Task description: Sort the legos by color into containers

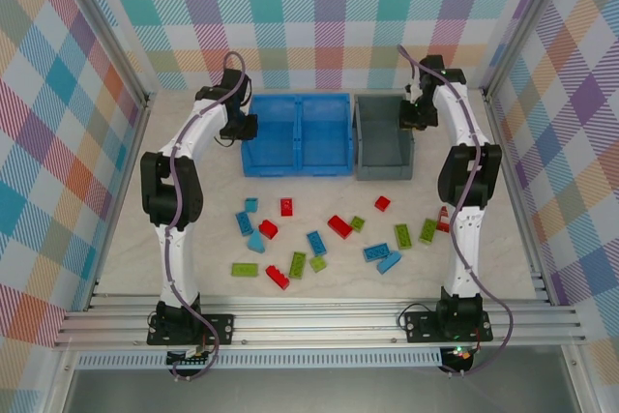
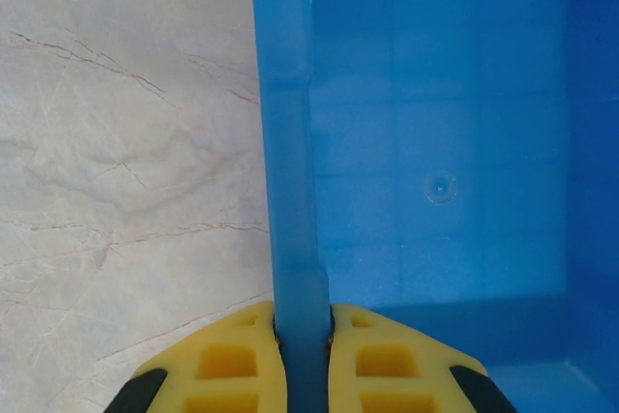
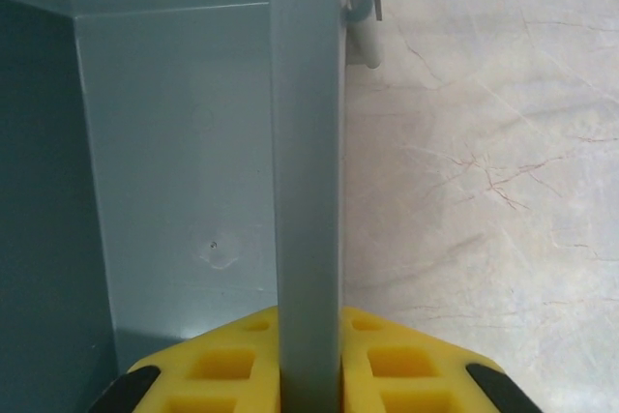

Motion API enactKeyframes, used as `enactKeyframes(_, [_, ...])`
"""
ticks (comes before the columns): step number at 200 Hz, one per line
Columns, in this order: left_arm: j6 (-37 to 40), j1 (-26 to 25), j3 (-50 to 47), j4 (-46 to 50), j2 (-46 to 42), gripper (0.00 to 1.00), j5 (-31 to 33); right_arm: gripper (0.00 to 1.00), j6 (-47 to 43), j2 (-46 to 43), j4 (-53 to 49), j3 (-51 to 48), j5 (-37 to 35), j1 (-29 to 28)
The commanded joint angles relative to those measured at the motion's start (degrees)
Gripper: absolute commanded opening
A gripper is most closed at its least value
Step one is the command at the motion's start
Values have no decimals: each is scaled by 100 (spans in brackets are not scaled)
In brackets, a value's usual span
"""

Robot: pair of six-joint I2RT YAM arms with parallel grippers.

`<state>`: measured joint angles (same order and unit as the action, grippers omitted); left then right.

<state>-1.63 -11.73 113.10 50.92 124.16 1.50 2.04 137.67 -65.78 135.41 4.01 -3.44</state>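
Observation:
The bright blue two-compartment bin (image 1: pixel 296 134) and the dark grey bin (image 1: pixel 383 137) stand side by side at the back of the table. My left gripper (image 1: pixel 242 128) is shut on the blue bin's left wall (image 2: pixel 290 191), its yellow fingers (image 2: pixel 232 365) pressing both sides of the rim. My right gripper (image 1: pixel 414 115) is shut on the grey bin's right wall (image 3: pixel 308 162), yellow fingers (image 3: pixel 406 365) clamping it. Both bins look empty inside. Several red, lime green and blue legos (image 1: pixel 319 234) lie scattered on the table in front of the bins.
Marbled tabletop (image 2: pixel 116 142) lies left of the blue bin and right of the grey bin (image 3: pixel 484 162). Checkered walls and metal rails (image 1: pixel 319 316) enclose the workspace. A red lego (image 1: pixel 443 220) sits beside the right arm's lower link.

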Motion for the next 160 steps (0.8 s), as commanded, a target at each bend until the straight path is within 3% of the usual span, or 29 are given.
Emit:
enactKeyframes(1, [182,4,-226,114,-38,0,-60,24,-55,105,-121,187,228,-107])
enactKeyframes(14, [165,4,-244,115,-97,1,-62,32,-55,50,-122,174,180,-146])
enactKeyframes(43, [-2,4,-234,115,-314,25,-44,47,79,-324,-11,-76,21,-157])
enactKeyframes(81, [-245,3,-160,192,-690,41,-92,60,386,-1054,118,-344,-244,-154])
enactKeyframes(117, [-531,-5,-223,72,-1244,53,-12,66,880,-1977,210,-809,-530,-152])
enactKeyframes(142, [-761,-76,-505,-124,-1853,63,-152,66,1283,-2943,502,-1724,-630,-157])
enactKeyframes(160, [-916,-229,-851,-327,-2386,75,-344,66,1543,-3652,676,-2434,-659,-157])
